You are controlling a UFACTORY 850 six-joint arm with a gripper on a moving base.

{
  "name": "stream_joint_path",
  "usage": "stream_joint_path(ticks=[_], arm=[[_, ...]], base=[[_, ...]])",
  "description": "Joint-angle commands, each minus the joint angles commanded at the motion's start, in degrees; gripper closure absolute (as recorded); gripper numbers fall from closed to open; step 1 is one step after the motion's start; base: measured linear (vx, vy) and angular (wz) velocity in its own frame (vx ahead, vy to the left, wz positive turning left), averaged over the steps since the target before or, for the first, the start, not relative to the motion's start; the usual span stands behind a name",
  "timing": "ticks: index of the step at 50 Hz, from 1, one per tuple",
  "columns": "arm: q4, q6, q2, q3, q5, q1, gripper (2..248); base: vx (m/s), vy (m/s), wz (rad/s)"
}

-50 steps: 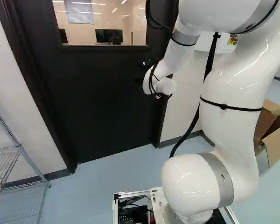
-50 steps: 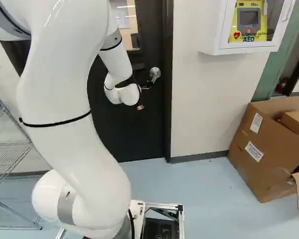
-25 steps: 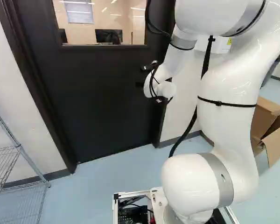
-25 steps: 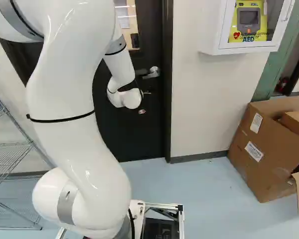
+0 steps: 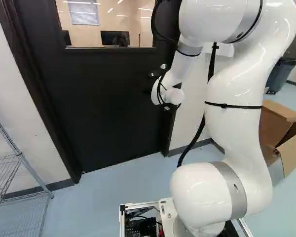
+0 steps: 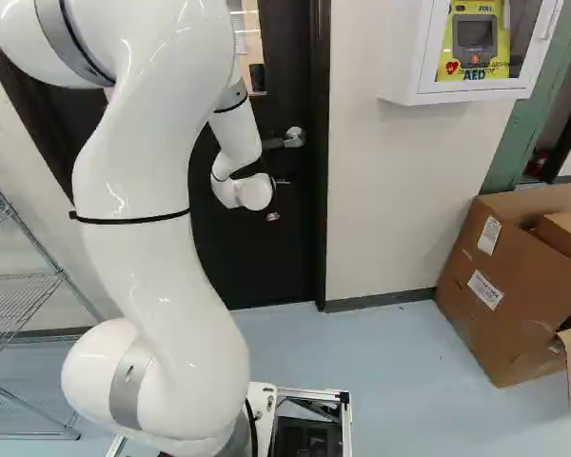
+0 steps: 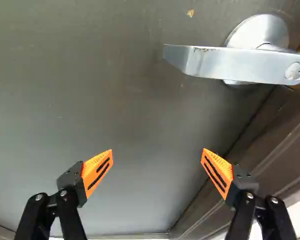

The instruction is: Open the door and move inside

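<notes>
The metal door lever [image 7: 230,64], at twelve o'clock in the right base view, looks stiff and slippery, so the wide-spread gripper [image 7: 157,151] should grab near its free end.

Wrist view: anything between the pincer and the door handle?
Nothing in the way. The wrist view shows only the door's bare face between the open pincer and the handle.
</notes>
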Motion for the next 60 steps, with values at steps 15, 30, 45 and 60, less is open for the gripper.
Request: stream_joint_path(ticks=[15, 30, 45, 60], arm=[[-0.93, 0.00, -2.92, -3.64, 0.20, 0.06, 3], [-1.04, 0.00, -5.85, -7.40, 0.27, 0.15, 3], [-1.04, 0.00, -8.85, -11.33, 0.27, 0.43, 3], [-1.04, 0.00, -11.79, -15.24, 0.27, 0.79, 3]], base=[[0.000, 0.000, 0.000], [0.000, 0.000, 0.000], [0.000, 0.000, 0.000], [0.000, 0.000, 0.000]])
